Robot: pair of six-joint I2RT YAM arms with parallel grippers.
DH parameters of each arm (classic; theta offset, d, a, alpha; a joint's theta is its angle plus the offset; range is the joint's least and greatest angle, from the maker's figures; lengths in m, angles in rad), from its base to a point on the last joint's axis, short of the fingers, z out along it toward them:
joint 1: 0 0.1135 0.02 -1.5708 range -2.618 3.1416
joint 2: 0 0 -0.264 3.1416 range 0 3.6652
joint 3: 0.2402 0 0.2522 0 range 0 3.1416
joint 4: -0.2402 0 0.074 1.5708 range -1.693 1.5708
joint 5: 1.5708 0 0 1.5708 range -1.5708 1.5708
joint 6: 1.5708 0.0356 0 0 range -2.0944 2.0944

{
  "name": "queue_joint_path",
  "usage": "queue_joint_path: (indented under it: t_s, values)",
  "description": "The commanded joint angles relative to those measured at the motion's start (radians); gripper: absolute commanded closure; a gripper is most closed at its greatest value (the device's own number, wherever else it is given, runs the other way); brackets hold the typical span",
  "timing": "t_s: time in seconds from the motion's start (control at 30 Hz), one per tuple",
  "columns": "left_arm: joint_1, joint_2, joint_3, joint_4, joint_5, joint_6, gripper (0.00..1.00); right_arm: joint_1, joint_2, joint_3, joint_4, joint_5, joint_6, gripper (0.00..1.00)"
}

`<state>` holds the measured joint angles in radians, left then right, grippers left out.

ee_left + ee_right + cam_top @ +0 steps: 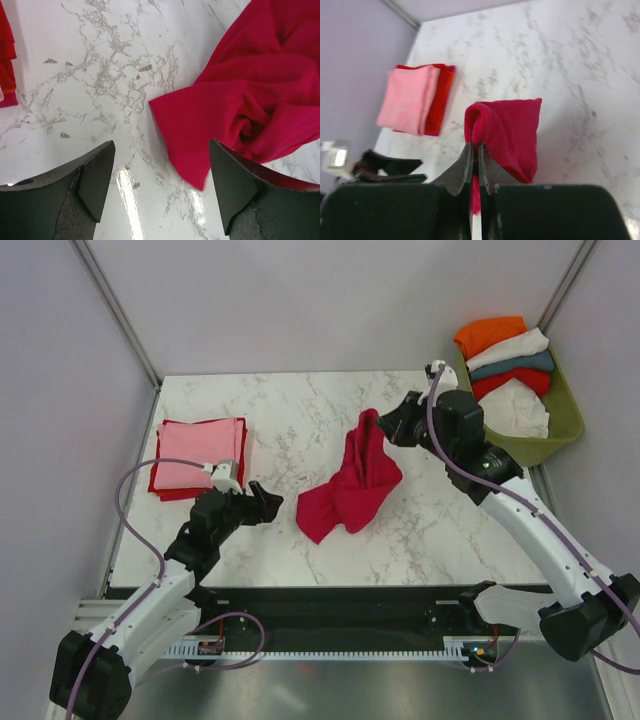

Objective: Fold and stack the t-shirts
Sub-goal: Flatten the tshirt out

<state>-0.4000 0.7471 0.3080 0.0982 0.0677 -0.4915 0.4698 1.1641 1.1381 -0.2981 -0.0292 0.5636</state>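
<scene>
Currently the right jaws pinch a thin fold of the crimson t-shirt, which trails bunched below them onto the bench; so slim a hold may slip. Left jaws gape wide, empty, its hem just ahead.

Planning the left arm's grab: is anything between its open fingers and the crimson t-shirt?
Nothing visible. Only bare marble table lies between the left fingers and the crimson t-shirt; the folded stack sits off to the side, out of that path.
</scene>
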Motion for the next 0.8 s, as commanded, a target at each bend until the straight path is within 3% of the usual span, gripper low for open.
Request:
queue_joint_path:
  t_s: [0.0, 0.2, 0.3, 0.47, 0.63, 0.77]
  values:
    - [-0.003, -0.014, 0.045, 0.0, -0.046, 0.047, 0.17, 0.039, 0.006, 0.246, -0.084, -0.095, -0.056, 1.0]
    - [-0.003, -0.012, 0.111, -0.04, -0.034, 0.004, 0.16, 0.039, -0.109, 0.451, -0.17, 0.312, -0.085, 1.0]
    - [-0.005, -0.012, 0.146, -0.042, 0.019, -0.033, 0.16, 0.039, -0.15, 0.427, -0.223, 0.449, -0.094, 1.0]
    - [-0.138, 0.08, 0.235, -0.043, 0.07, 0.007, 0.17, 0.039, -0.188, 0.279, -0.226, 0.399, -0.122, 1.0]
    - [-0.334, 0.179, 0.29, -0.037, -0.012, 0.039, 0.17, 0.038, -0.192, 0.164, -0.23, 0.374, -0.117, 1.0]
    - [-0.46, 0.347, 0.341, -0.015, -0.084, 0.051, 0.17, 0.038, -0.199, 0.124, -0.23, 0.4, -0.116, 1.0]
